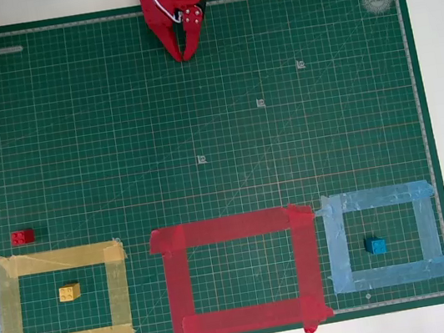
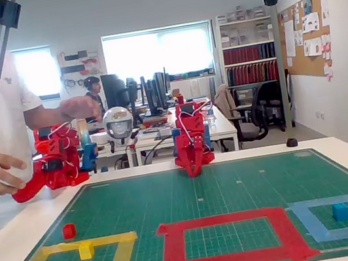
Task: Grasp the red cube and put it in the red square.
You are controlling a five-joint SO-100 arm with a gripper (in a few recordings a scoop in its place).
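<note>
The red cube [image 1: 22, 237] [image 2: 69, 231] lies on the green mat at the left, just above the yellow tape outline. The red square [image 1: 240, 272] [image 2: 228, 239] is taped at the mat's near middle and holds nothing. My red gripper [image 1: 185, 52] [image 2: 193, 170] hangs at the far middle edge of the mat, fingertips pointing down and pressed together with nothing between them. It is far from both the cube and the square.
A yellow block [image 1: 69, 292] sits inside the yellow tape outline [image 1: 63, 305], and a blue block [image 1: 376, 246] inside the light blue tape outline [image 1: 385, 236]. The green cutting mat [image 1: 198, 119] covers most of the white table. A person stands at the left in the fixed view.
</note>
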